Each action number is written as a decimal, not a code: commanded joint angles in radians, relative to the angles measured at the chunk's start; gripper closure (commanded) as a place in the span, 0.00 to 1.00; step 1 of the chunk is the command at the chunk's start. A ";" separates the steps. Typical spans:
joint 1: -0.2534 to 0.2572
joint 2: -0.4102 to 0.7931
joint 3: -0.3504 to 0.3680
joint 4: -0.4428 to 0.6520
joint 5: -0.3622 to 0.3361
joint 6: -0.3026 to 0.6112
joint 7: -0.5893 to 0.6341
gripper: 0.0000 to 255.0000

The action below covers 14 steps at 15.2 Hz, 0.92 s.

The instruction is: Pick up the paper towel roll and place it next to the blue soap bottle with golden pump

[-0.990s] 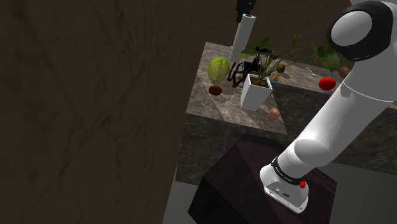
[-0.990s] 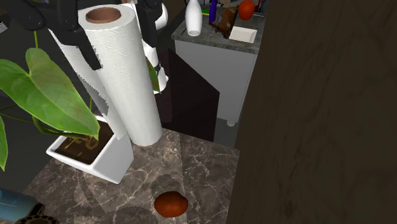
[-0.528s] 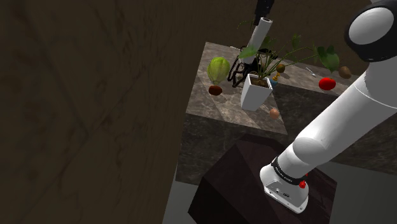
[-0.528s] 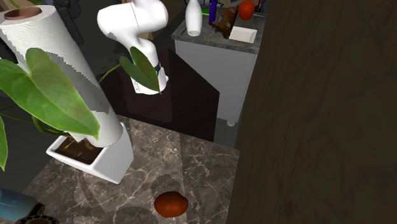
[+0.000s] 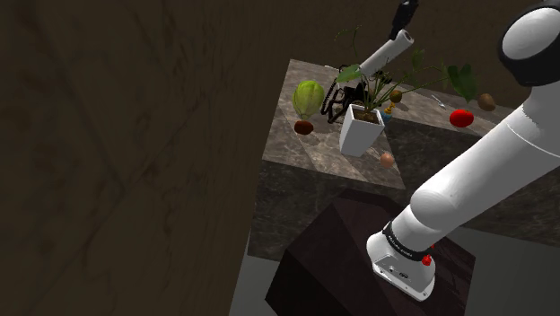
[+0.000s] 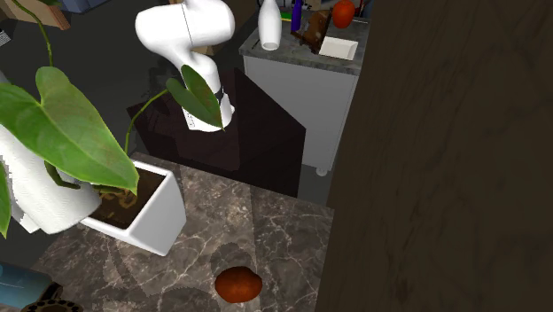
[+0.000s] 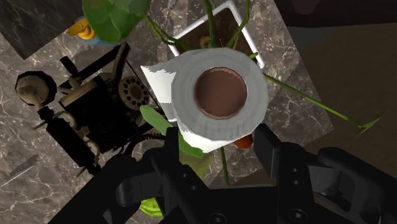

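The white paper towel roll (image 5: pixel 380 61) hangs tilted above the leaves of the potted plant (image 5: pixel 362 127), with my gripper (image 5: pixel 401 27) shut on its upper end. In the wrist view my black fingers (image 7: pixel 170 154) clasp the roll (image 7: pixel 219 95), whose brown core faces the camera. The blue soap bottle with a golden pump (image 7: pixel 87 29) stands on the marble counter beyond an old black telephone (image 7: pixel 95 102); it also shows beside the pot (image 5: pixel 388 111). In the second exterior view the roll (image 6: pixel 40 191) leans behind a large leaf, next to the white pot (image 6: pixel 146 213).
A green melon (image 5: pixel 308 96), a brown ball (image 5: pixel 303 127), a red fruit (image 5: pixel 461 117) and a small pale ball (image 5: pixel 387 159) lie on the marble counter (image 5: pixel 314 157). A dark wall (image 5: pixel 126 153) rises at the shoulder view's left. Another counter holds a white vase (image 6: pixel 270 25).
The roll, still held, has swung toward the shoulder view's right and tipped over from upright. In the second exterior view it moved left and sank behind the plant's leaves.
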 commanded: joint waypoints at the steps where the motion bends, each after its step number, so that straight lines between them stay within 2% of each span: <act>1: -0.021 0.001 -0.026 -0.003 -0.001 0.005 -0.049 1.00; 7: -0.093 0.028 -0.113 0.028 0.008 0.005 -0.207 1.00; 13: -0.184 0.110 -0.209 0.116 0.053 -0.007 -0.385 1.00; 14: -0.182 0.100 -0.206 0.091 0.047 0.009 -0.381 1.00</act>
